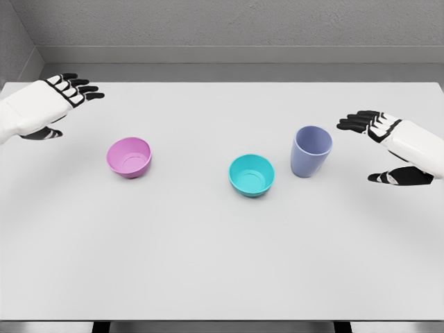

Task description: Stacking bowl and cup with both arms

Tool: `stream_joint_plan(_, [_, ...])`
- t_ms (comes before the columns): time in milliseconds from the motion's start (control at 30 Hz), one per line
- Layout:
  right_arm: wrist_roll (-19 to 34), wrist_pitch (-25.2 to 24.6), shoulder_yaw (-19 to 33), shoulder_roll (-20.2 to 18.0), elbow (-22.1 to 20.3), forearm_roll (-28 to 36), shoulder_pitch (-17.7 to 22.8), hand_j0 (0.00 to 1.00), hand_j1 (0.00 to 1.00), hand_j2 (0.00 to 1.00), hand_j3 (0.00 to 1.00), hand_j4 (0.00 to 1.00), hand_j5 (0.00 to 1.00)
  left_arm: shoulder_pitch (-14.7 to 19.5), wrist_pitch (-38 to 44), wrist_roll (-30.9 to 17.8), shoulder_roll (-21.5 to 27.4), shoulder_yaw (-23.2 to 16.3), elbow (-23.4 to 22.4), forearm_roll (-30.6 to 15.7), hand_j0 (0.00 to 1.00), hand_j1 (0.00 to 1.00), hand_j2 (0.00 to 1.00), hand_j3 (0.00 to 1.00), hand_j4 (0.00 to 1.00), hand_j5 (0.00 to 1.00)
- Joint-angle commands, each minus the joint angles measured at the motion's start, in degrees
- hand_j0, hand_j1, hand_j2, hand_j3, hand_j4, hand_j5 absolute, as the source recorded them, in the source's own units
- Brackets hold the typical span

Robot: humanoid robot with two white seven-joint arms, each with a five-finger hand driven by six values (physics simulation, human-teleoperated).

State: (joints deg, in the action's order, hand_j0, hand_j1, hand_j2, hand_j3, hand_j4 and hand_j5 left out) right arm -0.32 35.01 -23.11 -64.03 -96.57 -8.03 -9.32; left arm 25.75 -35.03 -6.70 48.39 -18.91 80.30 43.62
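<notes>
A pink bowl sits upright on the white table, left of centre. A teal bowl stands near the middle, and a lavender cup stands upright just to its right, a small gap between them. My left hand hovers at the far left, up and left of the pink bowl, fingers spread and holding nothing. At the far right my right hand hangs beside the cup, a short gap away, fingers extended with the thumb low, also empty.
The table's front edge runs along the bottom of the view. A grey wall rises behind the far edge.
</notes>
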Motion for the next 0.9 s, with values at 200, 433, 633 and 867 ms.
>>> stream_joint_plan(200, [-0.21, -0.01, 0.35, -0.39, -0.11, 0.38, -0.09, 1.00, 1.00, 1.00, 1.00, 1.00, 1.00, 0.35, 0.03, -8.77, -2.16, 0.10, 0.21, 0.41, 1.00, 1.00, 1.00, 1.00, 1.00, 1.00])
stream_joint_plan(433, [-0.12, -0.01, 0.35, -0.13, -0.38, 0.38, 0.26, 1.00, 1.00, 1.00, 1.00, 1.00, 1.00, 3.16, 0.03, -19.05, -3.48, -0.95, 0.73, 0.06, 1.00, 1.00, 1.00, 1.00, 1.00, 1.00])
stream_joint_plan(633, [-0.12, -0.01, 0.35, -0.56, -0.99, 0.30, 0.44, 1.00, 1.00, 1.00, 1.00, 1.00, 1.00, 4.83, 0.03, -19.05, -5.59, -3.68, 1.87, 0.06, 1.00, 1.00, 1.00, 1.00, 1.00, 1.00])
stream_joint_plan(867, [-0.12, -0.01, 0.35, -0.74, -2.75, 0.30, 0.79, 1.00, 1.00, 1.00, 1.00, 1.00, 1.00, 6.77, 0.03, -21.69, -6.82, -8.78, 2.75, 2.26, 1.00, 1.00, 1.00, 1.00, 1.00, 1.00])
